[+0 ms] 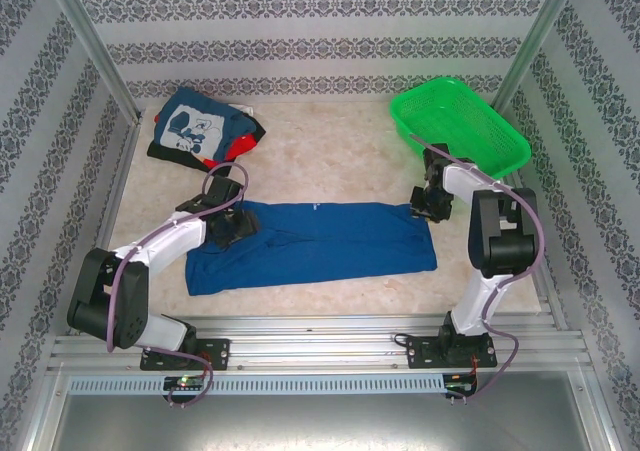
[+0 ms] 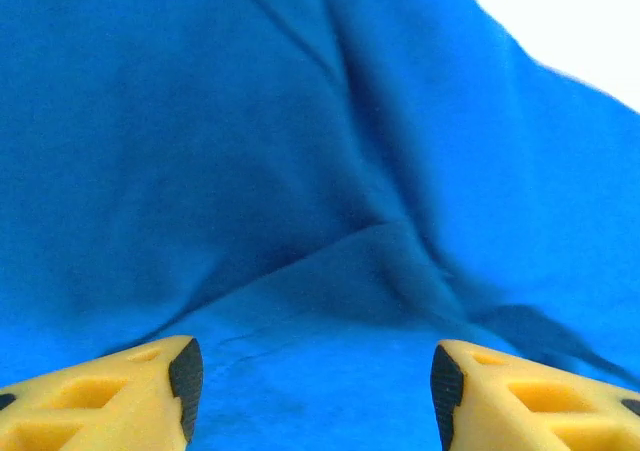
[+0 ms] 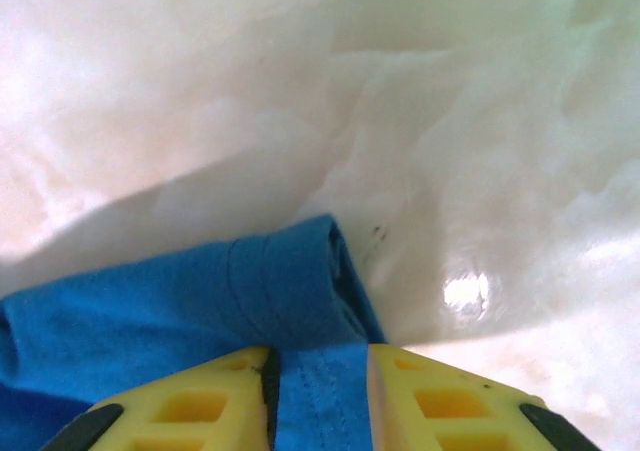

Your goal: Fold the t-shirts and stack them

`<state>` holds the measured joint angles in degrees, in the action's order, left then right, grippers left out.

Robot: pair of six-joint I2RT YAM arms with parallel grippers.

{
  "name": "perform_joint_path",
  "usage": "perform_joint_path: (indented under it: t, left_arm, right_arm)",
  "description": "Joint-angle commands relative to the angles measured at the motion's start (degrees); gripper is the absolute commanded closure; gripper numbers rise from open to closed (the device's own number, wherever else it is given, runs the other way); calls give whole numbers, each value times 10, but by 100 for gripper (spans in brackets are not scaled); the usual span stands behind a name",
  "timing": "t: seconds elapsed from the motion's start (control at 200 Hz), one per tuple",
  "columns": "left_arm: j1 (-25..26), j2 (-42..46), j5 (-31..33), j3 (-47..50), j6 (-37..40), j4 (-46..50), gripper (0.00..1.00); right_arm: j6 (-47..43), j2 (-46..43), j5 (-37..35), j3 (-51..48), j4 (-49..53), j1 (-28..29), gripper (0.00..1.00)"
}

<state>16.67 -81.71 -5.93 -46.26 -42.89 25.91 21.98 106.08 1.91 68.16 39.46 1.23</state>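
The royal-blue t-shirt [image 1: 320, 241] is soft matte knit, folded into a long band across the middle of the glossy marbled table [image 1: 330, 151], rumpled at its left end; the left gripper [image 2: 315, 371] sits over that end, yellow fingers with ribbed black pads set wide, nothing between them; the right gripper [image 3: 322, 361] is closing on the stitched hem at the band's right corner, jaws narrow; at the back left, a navy shirt [image 1: 200, 126] with a pale graphic covers most of a red shirt [image 1: 240, 148] and a black shirt [image 1: 165, 153].

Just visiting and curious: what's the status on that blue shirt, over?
Left gripper open over royal-blue t-shirt. Right gripper closing on its edge. Green basket and shirt pile stand clear.
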Motion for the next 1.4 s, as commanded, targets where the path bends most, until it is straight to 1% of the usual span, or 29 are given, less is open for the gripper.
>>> perform_joint_path:
  t: [0.0,0.075,0.21,0.295,0.51,0.659,0.739,0.814,0.854,0.884,0.974,1.049,1.094,1.199,1.299,1.364,1.394]
  left_arm:
    - [5,-4,49,13,-22,8,37]
    - [4,-16,57,20,-19,10,37]
    - [2,-38,66,29,-16,7,37]
    - [-1,-43,79,36,-18,11,37]
    - [-25,-52,101,38,-1,34,36]
    - [-36,-76,120,32,23,54,37]
    - [-36,-74,114,26,35,50,36]
    - [-33,-55,93,19,45,31,34]
    - [-30,-45,76,12,50,17,32]
    - [-29,-38,63,4,53,9,31]
    - [-24,-28,28,-27,56,-3,29]
    - [-22,-19,8,-48,51,-3,28]
    - [-22,-11,0,-61,49,0,28]
    - [-20,17,1,-93,47,24,27]
    - [-12,28,-5,-117,79,28,25]
    - [-9,3,-19,-141,125,52,26]
    - [-9,-14,-14,-157,144,79,27]
  right_arm:
    - [-17,11,-47,19,-14,-4,73]
    - [-26,26,-58,31,-12,-5,80]
    - [-37,53,-53,50,-11,-5,93]
    - [-40,66,-57,57,-13,-5,100]
    - [-53,78,-106,109,16,-8,100]
    - [-68,89,-126,133,23,-8,100]
    - [-76,91,-125,139,25,-8,100]
    - [-80,80,-95,134,16,-7,91]
    - [-78,68,-81,126,8,-6,82]
    - [-76,59,-72,120,2,-5,73]
    - [-70,46,-34,116,10,-5,61]
    - [-63,32,-13,109,18,-6,57]
    - [-56,17,-5,101,19,-6,53]
    - [-45,-39,26,75,18,-3,46]
    - [-54,-96,72,50,12,6,30]
    - [-68,-128,117,32,5,15,21]
    - [-74,-142,133,22,-1,20,16]
